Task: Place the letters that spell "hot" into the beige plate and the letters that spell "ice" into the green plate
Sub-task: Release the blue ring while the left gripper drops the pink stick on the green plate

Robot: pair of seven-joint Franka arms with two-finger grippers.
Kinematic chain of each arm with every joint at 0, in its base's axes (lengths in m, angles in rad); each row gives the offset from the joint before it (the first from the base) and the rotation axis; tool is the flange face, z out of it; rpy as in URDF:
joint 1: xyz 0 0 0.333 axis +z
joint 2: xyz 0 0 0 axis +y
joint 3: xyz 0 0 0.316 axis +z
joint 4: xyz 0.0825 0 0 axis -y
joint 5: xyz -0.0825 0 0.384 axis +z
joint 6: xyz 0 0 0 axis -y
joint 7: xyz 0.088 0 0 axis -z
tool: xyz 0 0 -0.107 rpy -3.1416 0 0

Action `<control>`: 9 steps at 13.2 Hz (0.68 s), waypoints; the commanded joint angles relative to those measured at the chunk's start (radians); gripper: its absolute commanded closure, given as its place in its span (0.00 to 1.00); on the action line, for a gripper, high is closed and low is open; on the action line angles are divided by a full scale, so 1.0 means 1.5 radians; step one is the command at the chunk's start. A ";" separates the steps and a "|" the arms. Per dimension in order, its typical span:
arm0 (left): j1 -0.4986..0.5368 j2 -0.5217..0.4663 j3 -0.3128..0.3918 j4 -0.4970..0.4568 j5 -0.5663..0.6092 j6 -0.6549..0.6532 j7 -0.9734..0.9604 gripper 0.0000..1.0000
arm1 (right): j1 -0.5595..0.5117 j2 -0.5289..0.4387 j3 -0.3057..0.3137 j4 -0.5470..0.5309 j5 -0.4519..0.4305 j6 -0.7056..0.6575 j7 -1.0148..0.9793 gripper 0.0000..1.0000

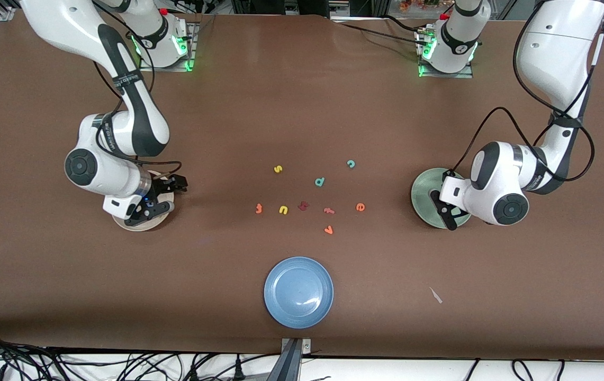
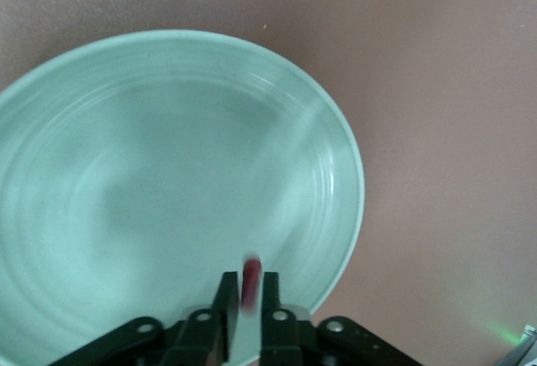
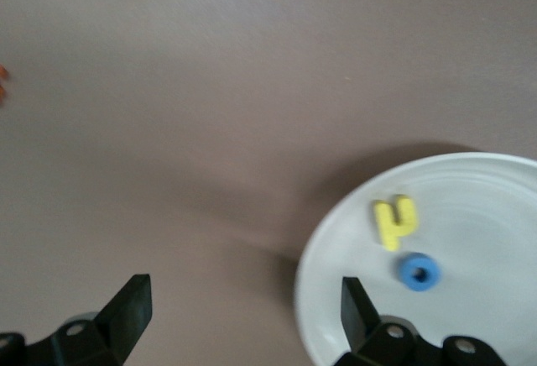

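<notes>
With the dark red "i" point(image 2: 250, 281) between the left gripper point(image 2: 245, 292)'s narrowly parted fingers over the green plate point(image 2: 101, 131), spread wider before lifting; the right gripper point(image 3: 243, 316) hangs spread beside the beige plate point(image 3: 470, 181), which holds the yellow "h" point(image 3: 394, 222) and blue "o" point(image 3: 417, 271)

Front camera high, facing robots, whole desk point(image 1: 302, 106) in view. Wrist cameras close, looking down: left over green plate point(image 2: 168, 198), right over beige plate point(image 3: 470, 240); front shares both.

The round pale green plate point(image 1: 422, 193) is partly hidden under the left arm's white wrist, and the left wrist view cuts off its edge. The small dark red foam letter point(image 2: 250, 282) looks blurry. The round cream-beige plate point(image 1: 145, 225) is mostly hidden under the right gripper point(image 1: 149, 206).
</notes>
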 commanded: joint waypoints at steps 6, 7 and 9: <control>-0.015 -0.041 -0.011 0.051 -0.043 -0.014 -0.238 0.00 | 0.080 0.059 0.036 0.113 0.007 -0.004 0.385 0.00; -0.017 -0.041 -0.012 0.058 -0.045 -0.014 -0.291 0.00 | 0.098 0.083 0.036 0.143 0.005 -0.004 0.460 0.00; -0.027 -0.040 -0.023 0.073 -0.077 -0.014 -0.371 0.00 | 0.136 0.153 0.035 0.214 -0.024 -0.004 0.537 0.00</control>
